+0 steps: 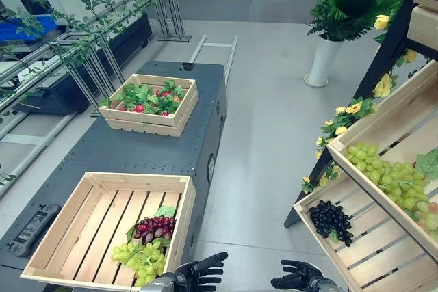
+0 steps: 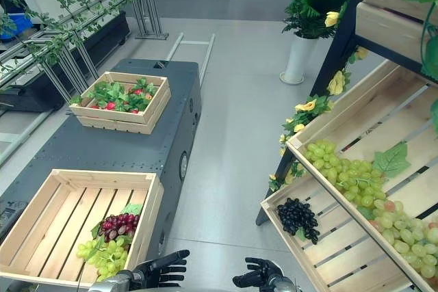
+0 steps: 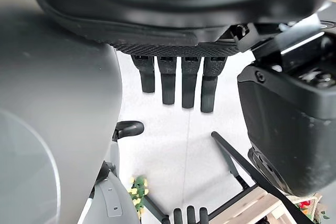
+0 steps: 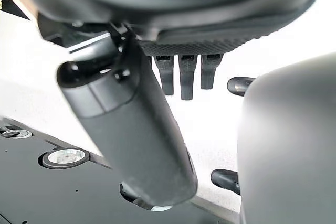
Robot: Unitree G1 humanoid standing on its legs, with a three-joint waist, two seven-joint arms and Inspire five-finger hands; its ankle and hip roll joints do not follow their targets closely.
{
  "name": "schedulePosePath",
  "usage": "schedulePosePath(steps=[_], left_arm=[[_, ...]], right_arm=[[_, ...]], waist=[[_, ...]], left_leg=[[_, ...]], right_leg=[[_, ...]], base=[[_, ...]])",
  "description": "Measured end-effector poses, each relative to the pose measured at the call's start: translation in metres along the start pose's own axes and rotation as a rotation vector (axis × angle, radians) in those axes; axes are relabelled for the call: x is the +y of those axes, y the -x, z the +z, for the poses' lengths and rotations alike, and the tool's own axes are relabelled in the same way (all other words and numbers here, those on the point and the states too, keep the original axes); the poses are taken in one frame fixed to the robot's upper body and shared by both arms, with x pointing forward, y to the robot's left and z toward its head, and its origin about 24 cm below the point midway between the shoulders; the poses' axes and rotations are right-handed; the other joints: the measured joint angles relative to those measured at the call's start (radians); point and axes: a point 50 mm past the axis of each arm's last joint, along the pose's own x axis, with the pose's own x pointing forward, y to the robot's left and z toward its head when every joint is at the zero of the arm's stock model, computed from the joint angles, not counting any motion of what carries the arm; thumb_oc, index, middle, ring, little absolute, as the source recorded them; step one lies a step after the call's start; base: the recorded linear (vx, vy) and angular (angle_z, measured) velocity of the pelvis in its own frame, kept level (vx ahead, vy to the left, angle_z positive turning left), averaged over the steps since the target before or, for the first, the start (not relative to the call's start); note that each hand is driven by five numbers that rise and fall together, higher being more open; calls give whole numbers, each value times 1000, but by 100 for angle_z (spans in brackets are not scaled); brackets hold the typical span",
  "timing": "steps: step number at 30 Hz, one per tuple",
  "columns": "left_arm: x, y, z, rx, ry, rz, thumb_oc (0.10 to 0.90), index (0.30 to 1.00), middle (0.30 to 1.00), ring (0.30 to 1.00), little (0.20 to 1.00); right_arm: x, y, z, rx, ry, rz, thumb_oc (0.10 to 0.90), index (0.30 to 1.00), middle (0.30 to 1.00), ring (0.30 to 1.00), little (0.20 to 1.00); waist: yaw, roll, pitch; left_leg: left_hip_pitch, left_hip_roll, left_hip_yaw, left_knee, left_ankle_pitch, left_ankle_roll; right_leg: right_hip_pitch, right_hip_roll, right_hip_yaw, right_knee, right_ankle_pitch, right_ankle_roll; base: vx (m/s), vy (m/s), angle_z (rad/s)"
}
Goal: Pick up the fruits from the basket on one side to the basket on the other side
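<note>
- Grey floor is stretching across the room, with a potted plant in a white pot standing at the far side and leafy vines trailing along a metal rail on the left.
- Lying on the left of the scene is a dark surface, which is carrying two wooden crates.
- The near crate is holding a bunch of red grapes and a bunch of green grapes, both lying in its right corner closest to the robot, the red bunch touching the green one.
- The far crate is sitting well apart from the near one and is holding green leaves with small red fruits among them.
- On the right, a slanted wooden shelf is standing on a dark frame decorated with yellow flowers.
- Its lower tray is holding a bunch of black grapes; the tray above is holding a large heap of green grapes on the shelf.
- The left hand is hanging over the floor just beside the near crate's corner, fingers straight and relaxed, grasping nothing.
- The right hand is hanging low over the floor between the surface and the shelf, fingers loosely extended and released, holding nothing.
</note>
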Motion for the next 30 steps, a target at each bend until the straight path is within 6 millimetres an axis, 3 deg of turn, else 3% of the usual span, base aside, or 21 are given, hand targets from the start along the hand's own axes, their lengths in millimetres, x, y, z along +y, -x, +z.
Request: schedulePosePath(steps=[14, 23, 30], left_arm=[[-5, 0, 12, -59, 2, -34, 800, 900, 900, 900, 900], [-27, 16, 77, -401, -13, -99, 800, 900, 900, 900, 900], [-12, 43, 113, -611, -219, 109, 800, 900, 900, 900, 900]], right_arm=[[0, 0, 3, -12, 1, 0, 800, 900, 900, 900, 900], [0, 0, 5, -19, 0, 5, 800, 900, 900, 900, 900], [-2, 2, -1, -7, -15, -3, 800, 900, 900, 900, 900]], waist=[[3, -6, 27], [9, -14, 39], [31, -11, 41]], left_leg=[[-2, 0, 0, 1, 0, 0], [-5, 0, -1, 1, 0, 0], [-8, 0, -5, 1, 0, 0]], right_leg=[[-2, 0, 0, 0, 0, 0], [-4, 0, -1, 0, 0, 0], [-6, 0, -3, 0, -1, 1]], base=[[0, 0, 0], [4, 1, 0], [21, 7, 1]])
